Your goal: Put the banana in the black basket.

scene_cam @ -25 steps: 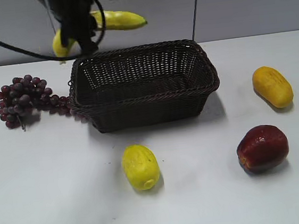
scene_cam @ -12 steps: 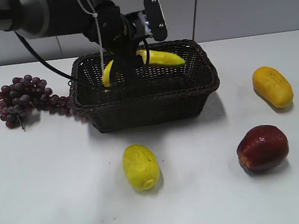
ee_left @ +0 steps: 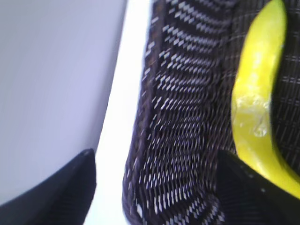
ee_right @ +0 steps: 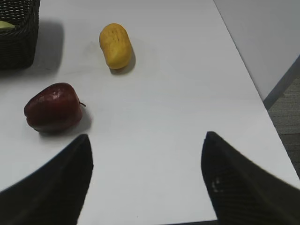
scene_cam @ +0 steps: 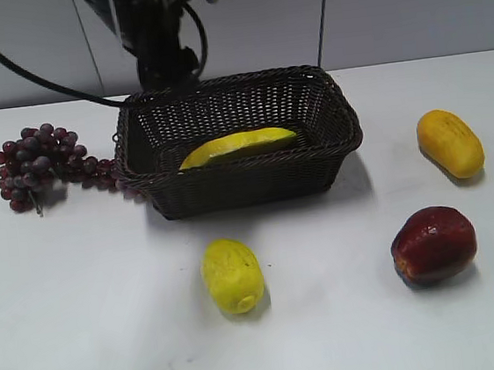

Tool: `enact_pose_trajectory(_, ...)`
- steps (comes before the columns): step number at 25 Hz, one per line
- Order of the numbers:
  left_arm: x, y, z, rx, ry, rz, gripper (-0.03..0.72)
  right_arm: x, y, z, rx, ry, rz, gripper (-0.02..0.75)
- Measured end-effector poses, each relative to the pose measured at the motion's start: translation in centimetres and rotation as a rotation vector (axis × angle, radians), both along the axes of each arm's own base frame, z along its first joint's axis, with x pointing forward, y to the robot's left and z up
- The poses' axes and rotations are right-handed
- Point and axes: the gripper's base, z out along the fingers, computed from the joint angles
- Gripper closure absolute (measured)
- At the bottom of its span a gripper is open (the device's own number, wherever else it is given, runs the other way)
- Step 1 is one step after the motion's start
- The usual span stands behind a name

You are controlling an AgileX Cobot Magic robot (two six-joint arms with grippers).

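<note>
Yellow against dark wicker: the banana [scene_cam: 237,145] now lies on the floor of the black basket [scene_cam: 331,145], stretched from nine o'clock to three o'clock. Half a second ago it hung in the left gripper [ee_left: 154,187] just inside the rim; now that gripper is up at twelve o'clock behind the basket, fingers spread apart and empty in the left wrist view, the banana [ee_left: 260,93] well clear of them. That reads as a release, and the task looks done. The right gripper [ee_right: 146,180] hovers wide open over bare table, nothing held. Outside the basket sit the lemon [scene_cam: 232,275], apple [scene_cam: 433,244], mango [scene_cam: 450,142] and grapes [scene_cam: 42,164].
</note>
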Motion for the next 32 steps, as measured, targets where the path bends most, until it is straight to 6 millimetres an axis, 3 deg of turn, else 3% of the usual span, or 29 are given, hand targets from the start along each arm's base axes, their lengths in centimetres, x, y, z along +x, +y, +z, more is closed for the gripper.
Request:
enact_pose_trajectory(4,-0.3,3.8,2.3,-0.049,0.115,0.292,0.1,0.0,0.0,0.0,0.0,0.0,0.0,0.187)
enact_pose_trajectory(8,-0.6,8.3,1.9,0.032,0.299,0.572,0.102,0.0,0.0,0.0,0.0,0.0,0.0,0.187)
enact_pose_trajectory(14,0.5,12.6,1.8,-0.18,0.504,0.774,0.104,0.0,0.0,0.0,0.0,0.0,0.0,0.187)
enact_pose_trajectory(20,-0.2,15.3,5.2,-0.395,0.544,0.847,0.104,0.0,0.0,0.0,0.0,0.0,0.0,0.187)
enact_pose_trajectory(24,-3.0,16.5,7.6,-0.432,0.513,0.853,0.104,0.0,0.0,0.0,0.0,0.0,0.0,0.187)
enact_pose_trajectory(26,-5.0,17.2,7.9,-0.411,0.509,0.859,0.104,0.0,0.0,0.0,0.0,0.0,0.0,0.187)
enact_pose_trajectory(32,-11.0,19.9,5.8,-0.326,0.566,0.929,0.102,0.0,0.0,0.0,0.0,0.0,0.0,0.187)
